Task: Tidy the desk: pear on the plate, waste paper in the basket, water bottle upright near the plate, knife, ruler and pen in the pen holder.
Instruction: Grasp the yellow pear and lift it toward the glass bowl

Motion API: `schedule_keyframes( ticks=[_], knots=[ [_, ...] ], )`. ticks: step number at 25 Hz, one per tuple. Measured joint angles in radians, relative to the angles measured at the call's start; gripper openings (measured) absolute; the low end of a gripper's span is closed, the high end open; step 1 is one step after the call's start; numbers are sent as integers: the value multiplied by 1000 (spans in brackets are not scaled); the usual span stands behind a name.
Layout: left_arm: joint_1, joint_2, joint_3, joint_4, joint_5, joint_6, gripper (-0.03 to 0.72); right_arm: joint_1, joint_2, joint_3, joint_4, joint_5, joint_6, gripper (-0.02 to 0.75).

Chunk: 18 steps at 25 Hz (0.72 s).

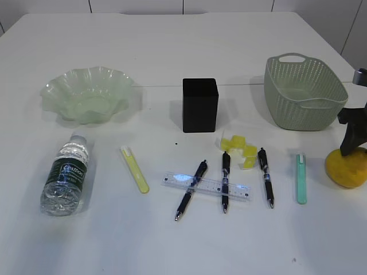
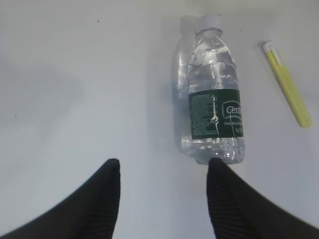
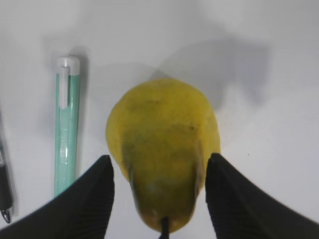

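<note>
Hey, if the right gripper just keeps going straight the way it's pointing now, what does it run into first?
The pear. The right gripper has a finger on each side of it, so going straight on it would meet the pear, with the desk under it. Whether the fingers already touch it is unclear.

The exterior view looks down at a slant across the desk from its near edge, far enough to take in the whole layout. The left wrist view looks almost straight down, close over the water bottle, which the exterior view has at its left. The right wrist view looks down from very near on the pear; the exterior view has this pear at its right edge.
</note>
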Motion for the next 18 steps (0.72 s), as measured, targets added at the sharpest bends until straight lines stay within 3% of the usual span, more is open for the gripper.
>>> schedule_keyframes(
  ticks=[7,18],
  knots=[
    [0,0,0,0,0,0,395,0,19,8,0,-2,0,424],
    [0,0,0,0,0,0,395,0,22,8,0,-3,0,309]
  ],
)
